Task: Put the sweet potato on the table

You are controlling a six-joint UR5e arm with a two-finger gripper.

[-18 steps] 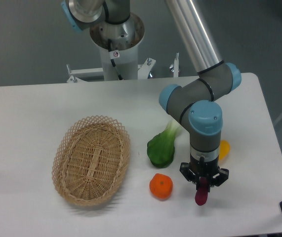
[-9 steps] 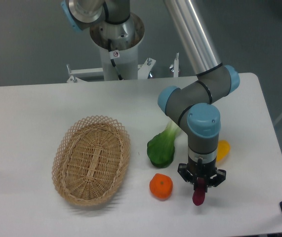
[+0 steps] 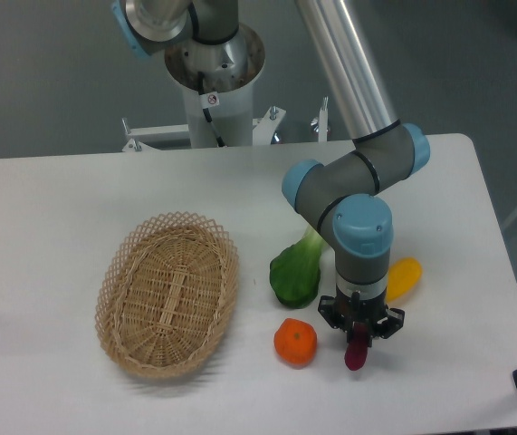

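The sweet potato (image 3: pixel 356 355) is a small dark magenta tuber hanging end-down from my gripper (image 3: pixel 359 339), which is shut on its upper end. Its lower tip is at or just above the white table (image 3: pixel 59 199), near the front edge and just right of the orange. I cannot tell whether the tip touches the surface. The gripper points down at a slight tilt and the wrist above it hides the top of the tuber.
An orange (image 3: pixel 295 342) lies just left of the sweet potato. A green leafy vegetable (image 3: pixel 298 268) lies behind it. A yellow-orange pepper-like vegetable (image 3: pixel 402 277) sits to the right of the wrist. An oval wicker basket (image 3: pixel 168 292) stands at the left.
The gripper, still holding the sweet potato, has shifted slightly to the left and a little up in the image, closer to the orange.
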